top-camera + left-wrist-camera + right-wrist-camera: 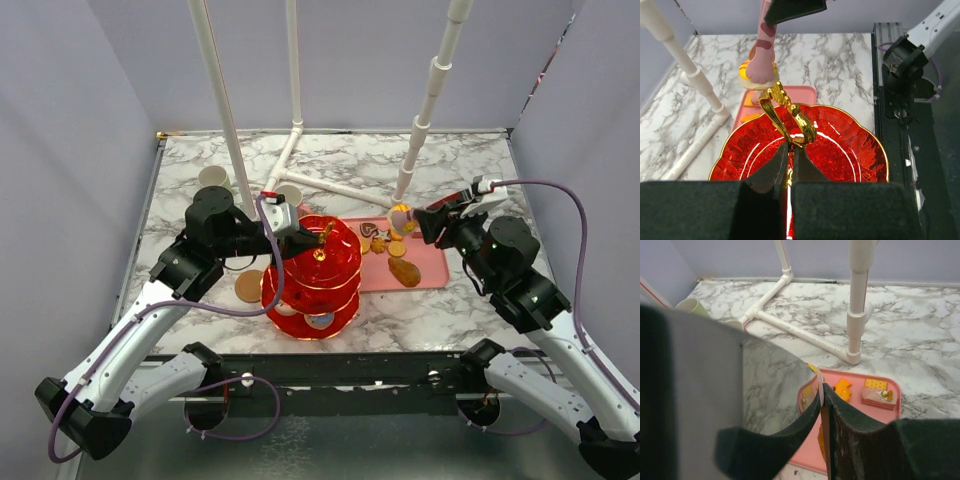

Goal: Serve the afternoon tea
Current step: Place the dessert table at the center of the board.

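The translucent red three-tier stand (335, 262) is at the table's middle, with small pastries on its lowest tier (320, 321). My left gripper (303, 243) is shut on the stem of its gold finial (785, 107), just above the top red plate (840, 150). My right gripper (414, 221) hangs over the pink tray (436, 272), shut on pink paw-shaped tongs (763, 55). In the right wrist view the tongs show edge-on between the fingers. A brown coaster (248, 286) lies left of the stand. The pale green mug (212, 177) stands at the back left.
A white pipe frame (330, 185) with three uprights lies across the back of the table. The tray holds an orange star cookie (842, 388), a layered cake slice (880, 392) and brown cookies (404, 270). A second mug (290, 193) stands beside the pipe.
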You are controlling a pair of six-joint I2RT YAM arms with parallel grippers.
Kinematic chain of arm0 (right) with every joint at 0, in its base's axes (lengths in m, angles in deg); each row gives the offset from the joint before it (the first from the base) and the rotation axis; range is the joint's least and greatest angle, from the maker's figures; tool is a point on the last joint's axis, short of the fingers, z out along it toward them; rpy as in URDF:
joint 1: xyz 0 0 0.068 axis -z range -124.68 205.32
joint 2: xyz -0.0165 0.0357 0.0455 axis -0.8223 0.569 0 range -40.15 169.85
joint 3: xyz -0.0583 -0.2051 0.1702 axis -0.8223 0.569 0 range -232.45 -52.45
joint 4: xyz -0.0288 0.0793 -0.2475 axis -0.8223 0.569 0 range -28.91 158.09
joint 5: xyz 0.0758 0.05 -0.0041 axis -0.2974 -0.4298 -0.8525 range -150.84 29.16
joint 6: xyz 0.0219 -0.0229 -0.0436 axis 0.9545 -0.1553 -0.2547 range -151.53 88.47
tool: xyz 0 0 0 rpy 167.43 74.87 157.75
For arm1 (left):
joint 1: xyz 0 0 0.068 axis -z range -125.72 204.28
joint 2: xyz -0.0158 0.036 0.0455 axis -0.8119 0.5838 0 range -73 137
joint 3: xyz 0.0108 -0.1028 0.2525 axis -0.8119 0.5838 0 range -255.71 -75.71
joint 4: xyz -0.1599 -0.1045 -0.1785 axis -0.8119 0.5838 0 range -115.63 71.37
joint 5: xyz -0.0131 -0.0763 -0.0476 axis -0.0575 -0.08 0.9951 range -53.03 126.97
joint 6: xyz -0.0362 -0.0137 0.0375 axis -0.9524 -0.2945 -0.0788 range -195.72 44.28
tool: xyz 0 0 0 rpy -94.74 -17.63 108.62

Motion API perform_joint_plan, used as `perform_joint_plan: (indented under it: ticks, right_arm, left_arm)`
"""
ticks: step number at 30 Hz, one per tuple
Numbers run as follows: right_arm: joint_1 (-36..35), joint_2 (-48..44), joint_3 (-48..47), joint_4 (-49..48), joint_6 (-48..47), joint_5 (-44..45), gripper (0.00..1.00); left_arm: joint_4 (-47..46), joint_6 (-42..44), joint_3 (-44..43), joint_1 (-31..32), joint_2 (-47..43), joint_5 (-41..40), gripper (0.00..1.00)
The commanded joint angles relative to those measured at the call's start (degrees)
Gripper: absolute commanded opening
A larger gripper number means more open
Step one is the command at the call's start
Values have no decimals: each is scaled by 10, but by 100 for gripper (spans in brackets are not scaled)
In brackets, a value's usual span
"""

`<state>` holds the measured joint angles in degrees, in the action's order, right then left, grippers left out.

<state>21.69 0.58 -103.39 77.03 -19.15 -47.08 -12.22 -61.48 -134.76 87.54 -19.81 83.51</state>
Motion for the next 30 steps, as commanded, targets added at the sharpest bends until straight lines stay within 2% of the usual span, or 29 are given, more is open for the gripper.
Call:
perform_joint_plan:
  ticks: [1,10,16,26,30]
  right_arm:
    - [2,1,26,-25,7,-56,32]
    - [2,37,76,-78,28,-177,31]
    - [1,56,114,-120,59,-254,30]
    - [-5,58,170,-171,114,-310,29]
    - [-15,56,177,-164,116,-301,29]
  left_arm:
    - [-12,42,5,2,-24,55,0]
    - [-1,27,9,2,-32,76,0]
    - [1,43,55,2,-64,72,0]
    - [3,33,77,2,-81,55,0]
    - [4,42,97,2,-100,33,8]
